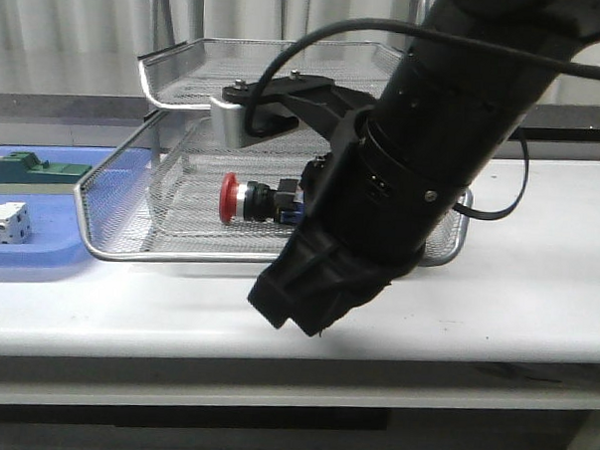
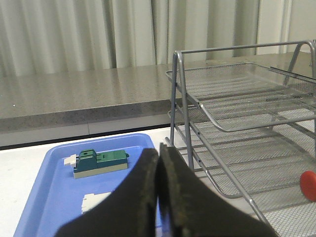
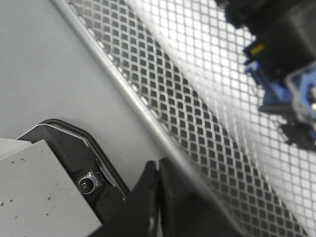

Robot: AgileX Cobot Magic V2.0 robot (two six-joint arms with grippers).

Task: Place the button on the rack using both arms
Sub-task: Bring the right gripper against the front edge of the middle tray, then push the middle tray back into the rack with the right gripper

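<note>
left fingers (image 2: 159, 197) pressed together, empty | right fingers (image 3: 158, 202) pressed together, empty | button (image 1: 249, 200) in rack (image 1: 110, 249)

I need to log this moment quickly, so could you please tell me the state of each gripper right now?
Left gripper: closed, holding nothing.
Right gripper: closed, holding nothing; the button lies in the rack.
</note>
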